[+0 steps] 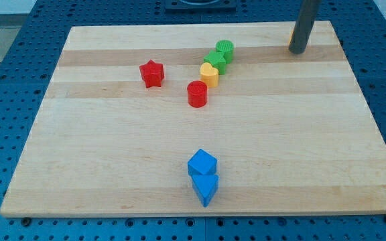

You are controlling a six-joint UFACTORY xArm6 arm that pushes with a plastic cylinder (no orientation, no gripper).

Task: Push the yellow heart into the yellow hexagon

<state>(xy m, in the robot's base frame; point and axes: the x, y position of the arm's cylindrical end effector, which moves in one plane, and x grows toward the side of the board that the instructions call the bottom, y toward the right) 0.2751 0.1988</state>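
My tip [297, 51] holds nothing; the hexagon [291, 37] hides just behind it. The heart [209, 73], well left, touches the green blocks [220, 53], which may drag along.

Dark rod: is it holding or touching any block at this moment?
Nothing is held. My tip sits at the view's top right beside a partly hidden orange-yellow block, far from the yellow heart.

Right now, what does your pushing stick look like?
It's a straight, round rod, dark grey and smooth, coming down from the view's top at the right. I see no cables or markings on it. My tip is plain and blunt. A bit of something orange peeks out from behind the rod on the wooden board; I can't tell its shape. My tip is far right of the yellow heart.
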